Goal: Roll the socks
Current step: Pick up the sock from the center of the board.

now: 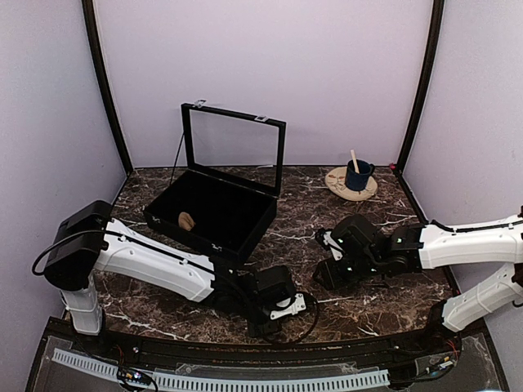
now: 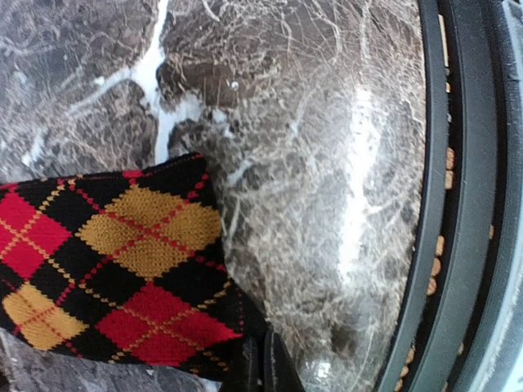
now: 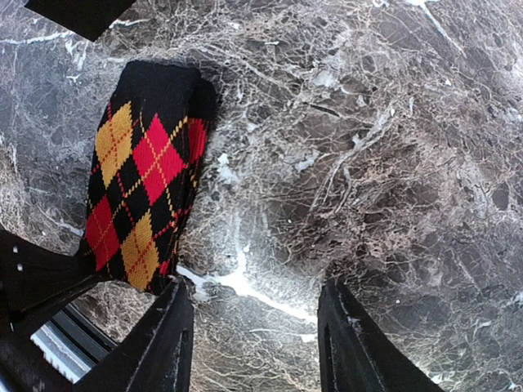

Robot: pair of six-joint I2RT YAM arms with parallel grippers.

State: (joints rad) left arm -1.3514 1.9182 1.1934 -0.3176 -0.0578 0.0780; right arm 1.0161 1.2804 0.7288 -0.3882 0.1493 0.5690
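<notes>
The socks (image 2: 122, 261) lie flat on the marble table, black with red and orange argyle diamonds. In the right wrist view they (image 3: 147, 188) lie as a folded strip to the left of my fingers. My left gripper (image 2: 261, 359) is shut, pinching the socks' near edge close to the table's front rim. It sits low at the front centre in the top view (image 1: 270, 320), where the arm hides the socks. My right gripper (image 3: 253, 290) is open and empty over bare marble, just right of the socks; it also shows in the top view (image 1: 327, 273).
A black box (image 1: 245, 233) with an upright glass lid stands at the back left, with a small tan object (image 1: 187, 219) inside. A blue mug (image 1: 357, 175) with a wooden stick sits on a round coaster at the back right. The table's black front rail (image 2: 458, 204) runs close to my left gripper.
</notes>
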